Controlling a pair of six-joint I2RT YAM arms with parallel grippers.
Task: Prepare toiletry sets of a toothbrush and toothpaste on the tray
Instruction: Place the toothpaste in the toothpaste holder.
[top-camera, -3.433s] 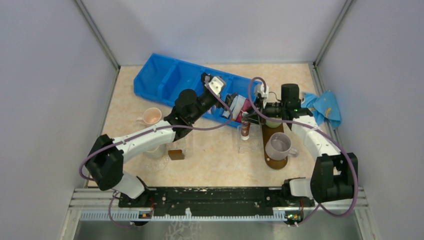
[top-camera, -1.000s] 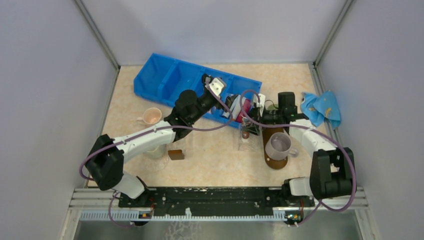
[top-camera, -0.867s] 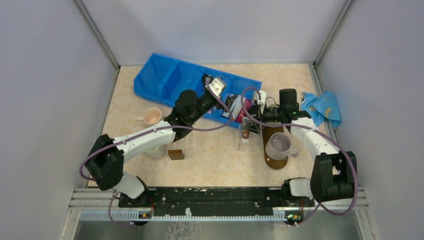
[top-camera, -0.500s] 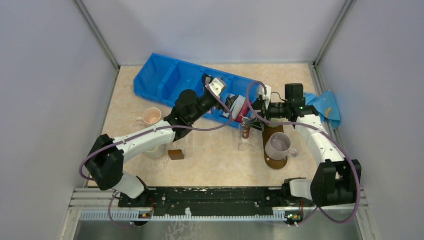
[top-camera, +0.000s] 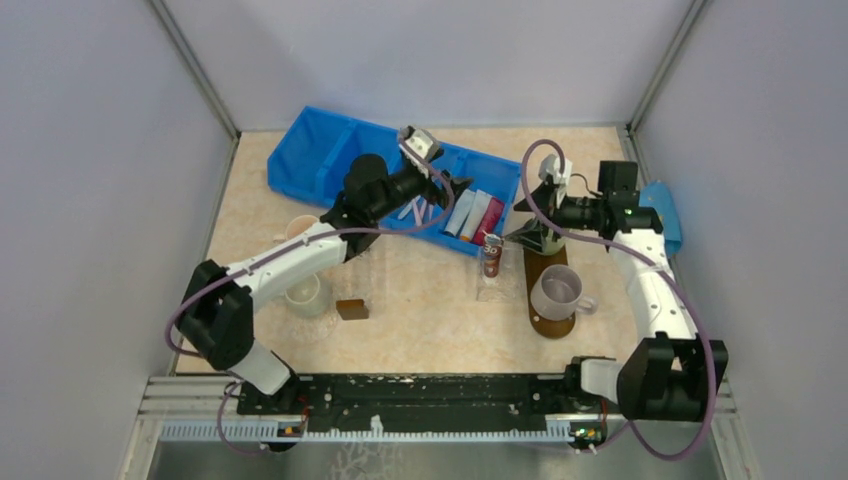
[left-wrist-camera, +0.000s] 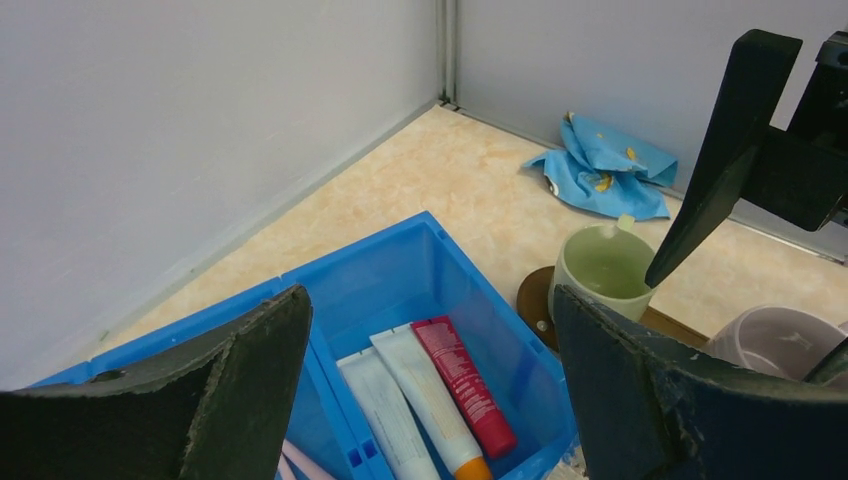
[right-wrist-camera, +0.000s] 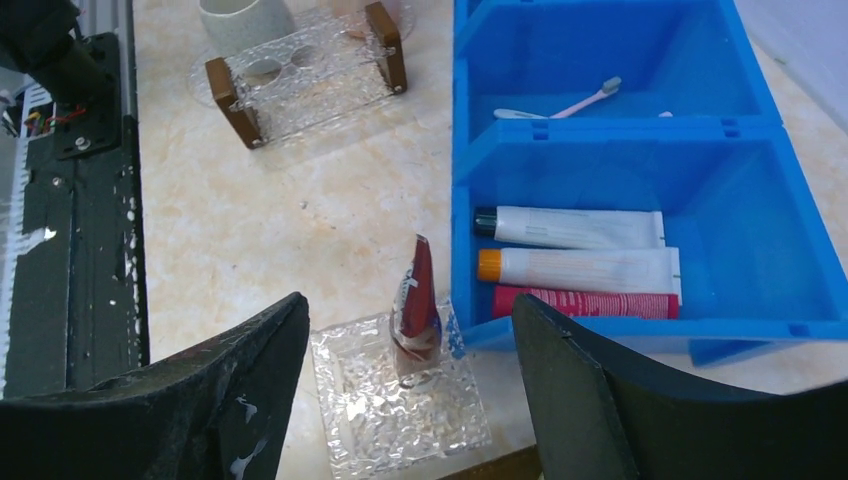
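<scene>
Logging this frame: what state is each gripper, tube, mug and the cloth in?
left gripper: open, empty.
right gripper: open, empty.
dark red tube: upright on the glass dish.
three tubes: lying flat in the blue bin.
toothbrush: lying flat in the next compartment.
green mug: upright on the tray.
grey mug: upright on the tray.
blue cloth: crumpled.

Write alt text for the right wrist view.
A red toothpaste tube stands upright on a clear glass dish, framed by the open, empty right end effector. Beside it, a blue bin holds three tubes in one compartment and a pink toothbrush in the next.
</scene>
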